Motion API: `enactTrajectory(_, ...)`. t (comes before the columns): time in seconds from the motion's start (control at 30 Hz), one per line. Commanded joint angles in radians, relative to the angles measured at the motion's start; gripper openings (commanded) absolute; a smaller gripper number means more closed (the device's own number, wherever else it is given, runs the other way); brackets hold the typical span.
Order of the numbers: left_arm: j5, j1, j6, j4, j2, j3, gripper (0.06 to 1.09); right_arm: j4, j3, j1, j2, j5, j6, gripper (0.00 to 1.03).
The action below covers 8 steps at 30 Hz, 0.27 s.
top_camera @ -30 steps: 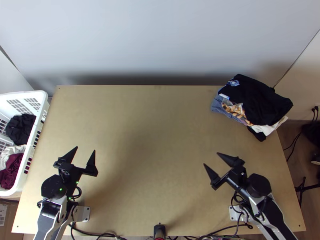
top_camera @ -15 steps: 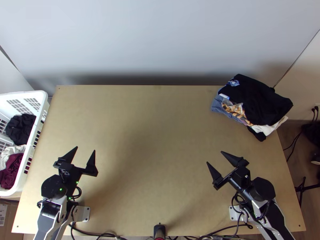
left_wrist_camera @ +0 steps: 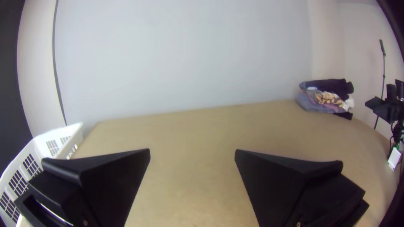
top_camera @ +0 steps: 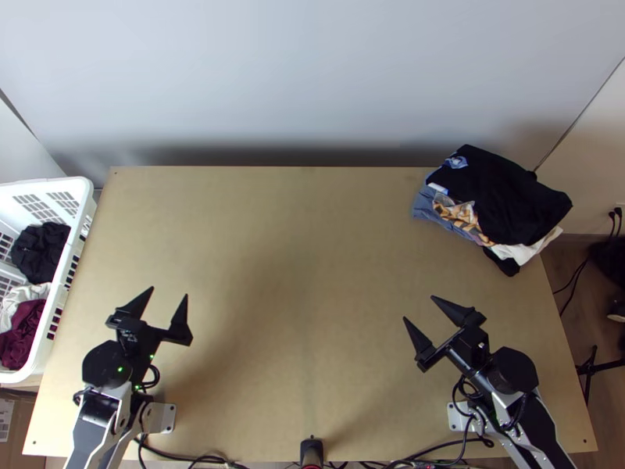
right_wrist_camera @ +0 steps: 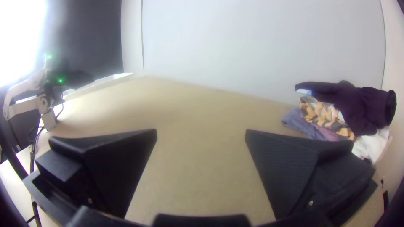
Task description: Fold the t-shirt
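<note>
Table [top_camera: 297, 273]: brightly lit, soft shadow across its middle. Wall [top_camera: 312, 70] behind: shadow band along table's far edge. White glare [right_wrist_camera: 19, 38] beyond table's left side. Wrist views: table edges bowed, corners dark.

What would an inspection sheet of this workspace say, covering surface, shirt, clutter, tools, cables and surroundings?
Surface: light wooden table, no spills seen.
Job's things: cannot tell which garment, if any, is the t-shirt.
Clutter: clothes pile at the far right corner, black cloth on top, patterned cloth beneath.
Tools: left tool and right tool open, holding nothing, each near its own side's front.
Cables: black cables along the near edge.
Surroundings: white basket by the left edge, holding dark, pale and maroon cloth; pale wall behind.
</note>
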Motion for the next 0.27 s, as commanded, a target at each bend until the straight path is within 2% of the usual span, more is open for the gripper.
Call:
enactTrajectory(0.0,0.007,-0.082,-0.007,-0.007,0.077,-0.002,1.04,-0.001,0.0,0.001,0.0,-0.001,0.0,0.98)
enactTrajectory(0.1,0.007,-0.084,-0.007,-0.007,-0.022,-0.002,1.04,0.001,0.0,0.001,0.0,-0.001,0.0,0.98)
enactTrajectory(0.23,0.009,-0.079,-0.01,-0.004,-0.022,0.0,1.04,0.001,0.0,0.001,0.0,-0.001,0.0,0.98)
